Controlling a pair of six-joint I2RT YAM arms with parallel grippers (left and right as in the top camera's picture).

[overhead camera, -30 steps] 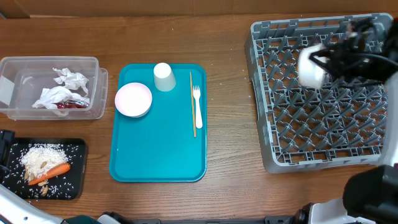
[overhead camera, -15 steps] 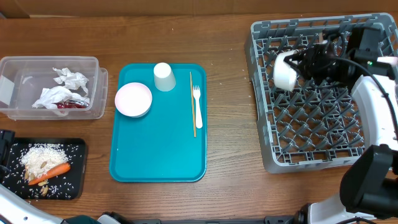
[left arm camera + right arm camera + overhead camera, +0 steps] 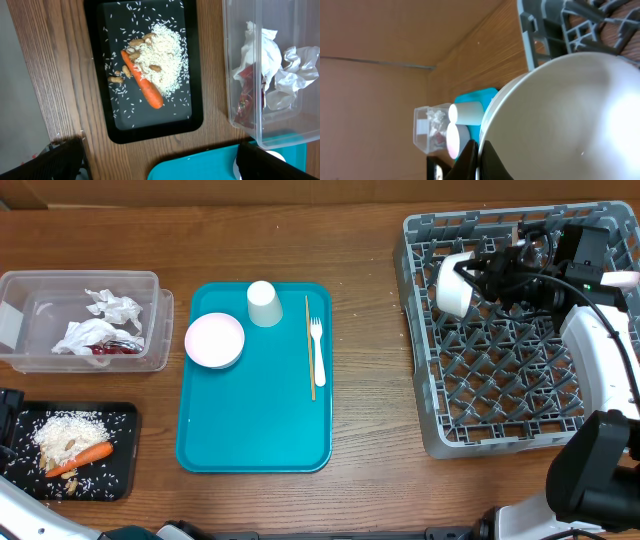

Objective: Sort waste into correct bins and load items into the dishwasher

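1. The waste looks sorted. Crumpled napkins (image 3: 100,323) and a red wrapper (image 3: 115,348) lie in the clear tub (image 3: 80,276) by the counter's left edge. Rice (image 3: 65,430) and the carrot piece (image 3: 88,454) lie in the black tray (image 3: 122,420) at the near left corner.
2. Loading seems barely begun. The right gripper (image 3: 476,278) is clenched on the rim of a white bowl (image 3: 452,283), held on edge over the far left part of the dish rack (image 3: 410,360) at the counter's right end. Whether the bowl touches the pegs, I cannot tell.
3. Not yet loaded are the pink bowl (image 3: 214,340), cup (image 3: 262,302), fork (image 3: 318,352) and wooden stick (image 3: 310,330), on the teal tray (image 3: 255,430) mid-counter.
4. The left gripper (image 3: 160,145) hangs released near the near left corner, grasping nothing.
5. Bare wood separates the teal tray from the rack, giving room to carry items across. The rack's raised wall and pegs are the edges to clear.
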